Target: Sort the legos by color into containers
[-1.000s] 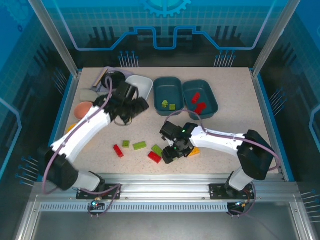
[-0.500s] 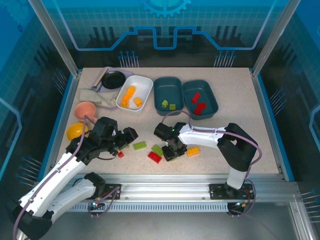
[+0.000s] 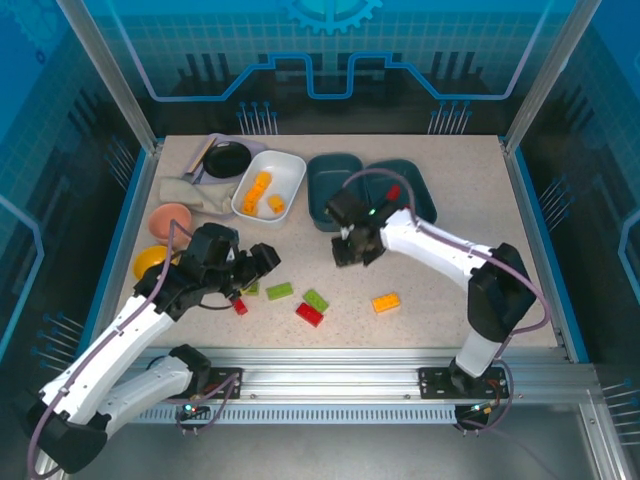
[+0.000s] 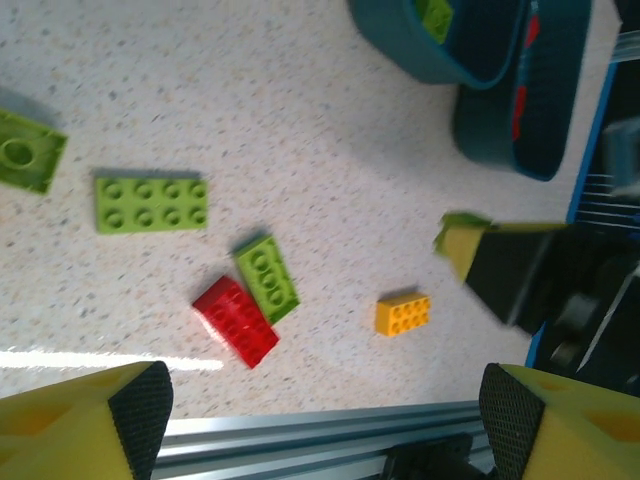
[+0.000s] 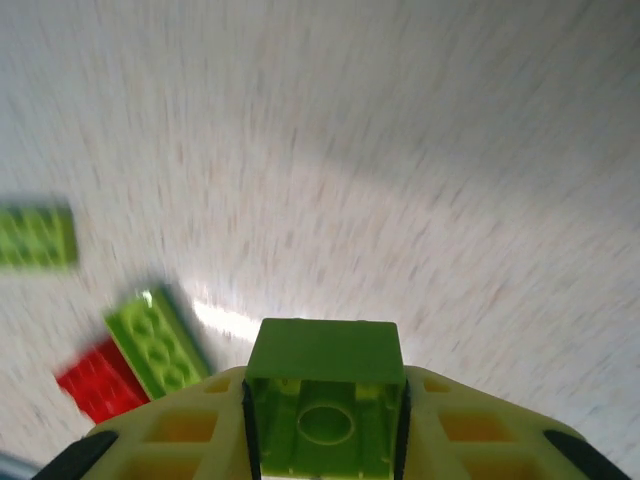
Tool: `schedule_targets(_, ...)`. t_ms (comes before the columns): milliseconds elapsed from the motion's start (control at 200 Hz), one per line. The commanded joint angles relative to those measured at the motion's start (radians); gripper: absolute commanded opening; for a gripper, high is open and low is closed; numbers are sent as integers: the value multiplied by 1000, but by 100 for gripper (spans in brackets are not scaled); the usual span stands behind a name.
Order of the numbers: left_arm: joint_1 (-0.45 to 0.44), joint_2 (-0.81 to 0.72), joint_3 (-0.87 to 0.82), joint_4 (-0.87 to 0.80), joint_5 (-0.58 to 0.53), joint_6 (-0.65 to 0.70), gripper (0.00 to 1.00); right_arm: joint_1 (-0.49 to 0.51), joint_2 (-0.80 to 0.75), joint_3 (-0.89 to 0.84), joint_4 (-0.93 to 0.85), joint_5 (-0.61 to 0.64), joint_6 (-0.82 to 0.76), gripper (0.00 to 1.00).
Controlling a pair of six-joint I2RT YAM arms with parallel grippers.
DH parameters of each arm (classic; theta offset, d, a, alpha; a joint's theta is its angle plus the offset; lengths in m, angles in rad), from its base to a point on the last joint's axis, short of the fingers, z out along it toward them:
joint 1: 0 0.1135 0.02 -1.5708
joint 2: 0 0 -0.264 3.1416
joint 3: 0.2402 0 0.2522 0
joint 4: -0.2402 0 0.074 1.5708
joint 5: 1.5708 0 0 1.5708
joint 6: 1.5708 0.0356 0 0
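1. legos were partly sorted: orange-yellow bricks (image 3: 262, 185) lay in the white tub (image 3: 298, 165), a red brick (image 3: 393, 192) in the right teal tub (image 3: 430, 205), and a green piece (image 4: 432, 12) in the middle teal tub (image 3: 335, 157).
2. the right gripper (image 3: 350, 252) was clamped on a green brick (image 5: 325, 370), held above the table (image 3: 460, 160) just short of the middle teal tub.
3. the left gripper (image 4: 325, 400) hovered empty, fingers spread wide, over the loose pieces.
4. left to sort on the table: three loose green bricks (image 3: 279, 290), two loose red bricks (image 3: 309, 314) and one orange brick (image 3: 386, 302). by my judgement that put the job around halfway.
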Motion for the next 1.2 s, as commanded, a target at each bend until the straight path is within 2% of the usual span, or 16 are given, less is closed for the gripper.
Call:
schedule_targets(0, -8, 33, 51, 54, -30, 2, 84, -76, 88, 136, -30, 19, -49, 33)
schedule_targets(145, -8, 75, 67, 80, -38, -6, 84, -148, 268, 342, -30, -26, -64, 33)
schedule_targets(350, -9, 75, 69, 74, -60, -14, 84, -178, 507, 623, -105, -64, -72, 33)
schedule_targets(560, -9, 59, 56, 61, -69, -29, 84, -217, 647, 783, -117, -100, -49, 33)
schedule_targets(720, -9, 57, 55, 53, -72, -30, 84, -247, 677, 818, -71, -103, -26, 34)
schedule_targets(845, -10, 59, 54, 45, -78, -26, 84, -266, 756, 908, -110, -110, -8, 36)
schedule_targets(1020, -8, 56, 64, -4, -105, -33, 84, -273, 845, 1036, -164, -132, -9, 45)
schedule_targets(1195, -8, 38, 83, -149, -180, -57, 84, -261, 787, 1055, -153, -145, -27, 61)
